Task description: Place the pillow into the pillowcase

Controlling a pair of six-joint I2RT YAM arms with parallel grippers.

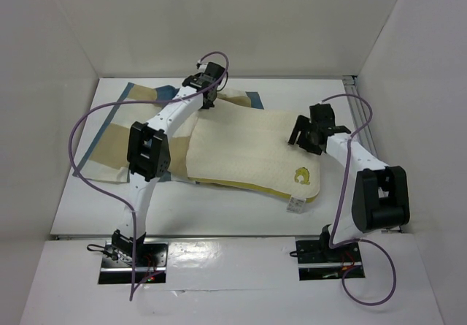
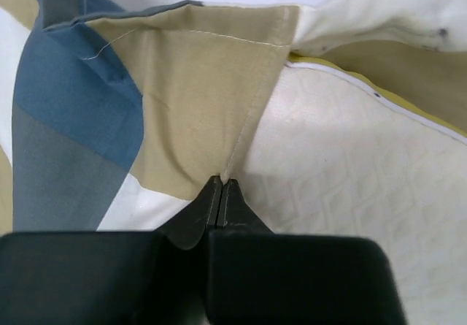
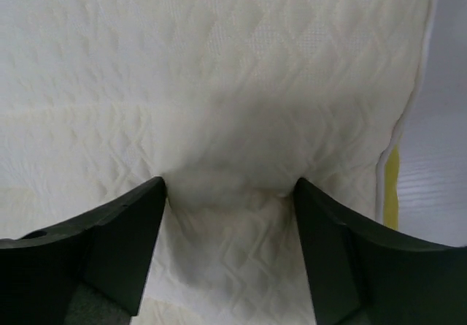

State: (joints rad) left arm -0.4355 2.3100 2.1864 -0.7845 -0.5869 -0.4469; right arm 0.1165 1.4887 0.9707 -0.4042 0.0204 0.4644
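The cream-white pillow (image 1: 252,153) with yellow piping and a yellow logo lies in the middle of the table, its left end over the checked blue, tan and cream pillowcase (image 1: 117,131). My left gripper (image 1: 206,95) is at the pillow's far left corner, shut on the pillowcase's tan edge (image 2: 226,166), lifting it beside the pillow (image 2: 350,186). My right gripper (image 1: 305,136) is open at the pillow's right edge, its fingers (image 3: 131,230) pressed down into the quilted pillow (image 3: 226,84) with the fabric bunched between them.
White walls enclose the white table (image 1: 233,212) on three sides. A metal rail (image 1: 361,113) runs along the right edge. Purple cables (image 1: 87,120) loop over both arms. The pillow's white tag (image 1: 295,205) sticks out toward the front.
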